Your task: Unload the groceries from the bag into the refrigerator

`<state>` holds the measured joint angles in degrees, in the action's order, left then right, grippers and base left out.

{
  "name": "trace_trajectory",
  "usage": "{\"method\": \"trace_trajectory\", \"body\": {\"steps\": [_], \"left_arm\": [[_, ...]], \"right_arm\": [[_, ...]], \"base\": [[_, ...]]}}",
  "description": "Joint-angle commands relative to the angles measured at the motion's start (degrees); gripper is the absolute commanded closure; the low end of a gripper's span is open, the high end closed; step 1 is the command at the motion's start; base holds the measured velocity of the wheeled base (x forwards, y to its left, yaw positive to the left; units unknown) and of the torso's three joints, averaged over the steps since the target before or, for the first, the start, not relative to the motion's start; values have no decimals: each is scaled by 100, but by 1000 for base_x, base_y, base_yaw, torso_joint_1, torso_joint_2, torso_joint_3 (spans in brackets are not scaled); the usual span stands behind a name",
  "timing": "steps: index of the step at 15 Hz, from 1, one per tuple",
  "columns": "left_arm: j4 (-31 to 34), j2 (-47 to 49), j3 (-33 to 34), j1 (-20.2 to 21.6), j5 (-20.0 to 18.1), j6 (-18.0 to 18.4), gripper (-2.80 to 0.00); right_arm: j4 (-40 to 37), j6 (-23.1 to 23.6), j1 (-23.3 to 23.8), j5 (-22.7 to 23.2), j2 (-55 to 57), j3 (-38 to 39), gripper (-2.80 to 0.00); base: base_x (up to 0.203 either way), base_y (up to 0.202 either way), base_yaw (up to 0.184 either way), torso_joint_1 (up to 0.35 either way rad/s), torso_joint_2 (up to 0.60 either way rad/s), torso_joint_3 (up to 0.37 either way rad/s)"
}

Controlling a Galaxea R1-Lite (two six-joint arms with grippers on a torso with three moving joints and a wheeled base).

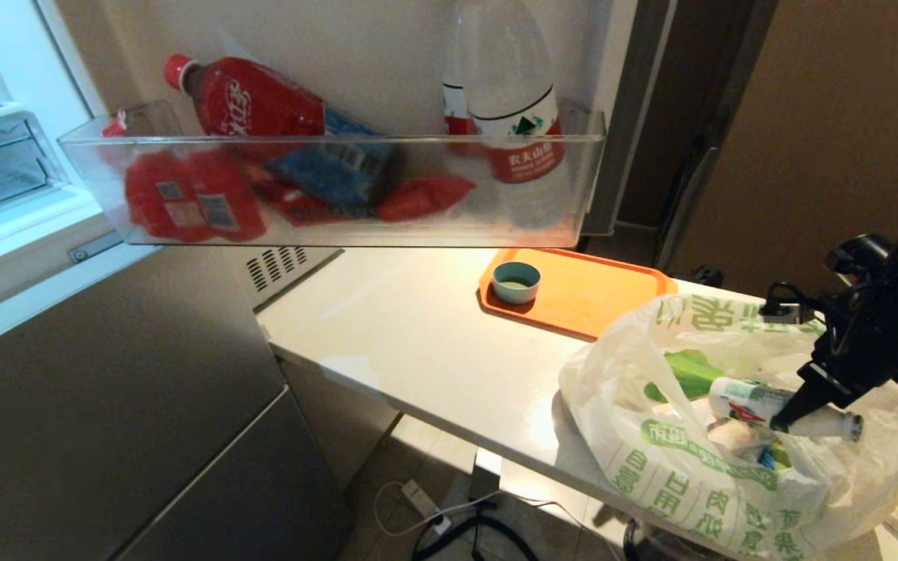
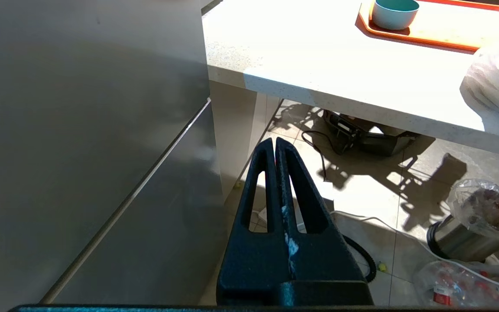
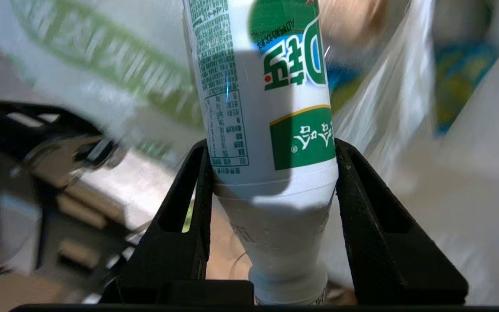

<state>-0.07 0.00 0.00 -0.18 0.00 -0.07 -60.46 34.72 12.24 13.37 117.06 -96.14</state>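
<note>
The white crinkly bag (image 1: 675, 475) with green characters sits open on the counter at the right. My right gripper (image 1: 788, 417) is shut on a white bottle (image 1: 741, 399) with a green label, held nearly level at the bag's mouth, cap end towards the wrist. In the right wrist view the bottle (image 3: 267, 108) fills the gap between both fingers of the gripper (image 3: 271, 149). A green pack (image 1: 687, 374) and a pale lump (image 1: 733, 432) lie inside the bag. The grey refrigerator (image 1: 106, 374) stands at the left, upper door open. My left gripper (image 2: 274, 145) hangs shut beside it.
The open door's clear bin (image 1: 340, 187) holds red bottles, packets and a clear water bottle (image 1: 515, 117). An orange tray (image 1: 589, 292) with a teal cup (image 1: 516, 281) lies behind the bag. A vented silver box (image 1: 281, 265) adjoins the fridge. Cables (image 1: 449, 514) lie on the floor.
</note>
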Motion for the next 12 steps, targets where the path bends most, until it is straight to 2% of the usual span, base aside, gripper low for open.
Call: {"method": "trace_trajectory", "body": {"steps": [1,3,6,12], "left_arm": [[-1,0,0,1,0,-1,0],[-1,0,0,1,0,-1,0],[-1,0,0,1,0,-1,0],[-1,0,0,1,0,-1,0]], "right_arm": [[-207,-101,6,-22,-113,-51,0],[-466,-333,7,-55,-86,-107,0],[-510,-343,13,-204,9,-107,0],[-629,-399,24,-221,121,-298,0]], "base": [[0,0,0,0,0,0],[0,0,0,0,0,0],[0,0,0,0,0,0],[0,0,0,0,0,0]]}}
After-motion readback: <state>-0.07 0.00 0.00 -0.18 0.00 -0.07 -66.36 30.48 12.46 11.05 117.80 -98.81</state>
